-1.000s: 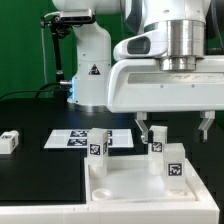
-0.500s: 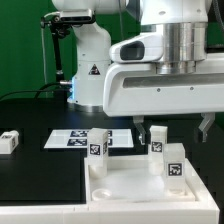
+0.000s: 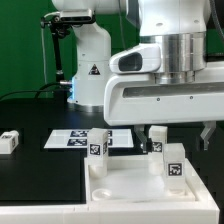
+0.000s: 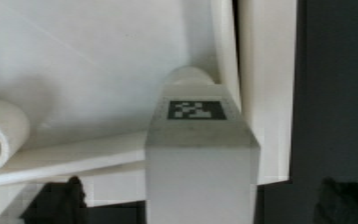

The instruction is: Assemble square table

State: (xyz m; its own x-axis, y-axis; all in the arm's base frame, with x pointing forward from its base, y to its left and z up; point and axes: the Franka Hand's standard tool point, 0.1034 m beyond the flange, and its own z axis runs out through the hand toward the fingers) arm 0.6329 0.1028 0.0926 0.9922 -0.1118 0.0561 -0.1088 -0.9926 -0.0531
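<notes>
Wrist view: a tagged leg [image 4: 201, 160] fills the middle, between the dark fingertips [image 4: 51, 200] of the gripper [image 4: 197, 200] — jaws wide apart, neither one touching it.
Tabletop: in the exterior view the white square tabletop [image 3: 130, 190] lies nearest, rim up, on the black table [image 3: 40, 180].
Legs on it: three stand upright — the left leg [image 3: 97, 147] in a corner, the front right leg [image 3: 172, 165], and the rear right leg [image 3: 157, 140] just behind that one.
Gripper: hangs empty over the right pair [image 3: 178, 133].
Loose leg: the loose leg [image 3: 9, 141] lies at the exterior view's left, well apart from the tabletop.
Marker board: the marker board [image 3: 75, 138] lies flat behind the tabletop.
Robot base: the white robot base [image 3: 90, 70] stands farthest back.
</notes>
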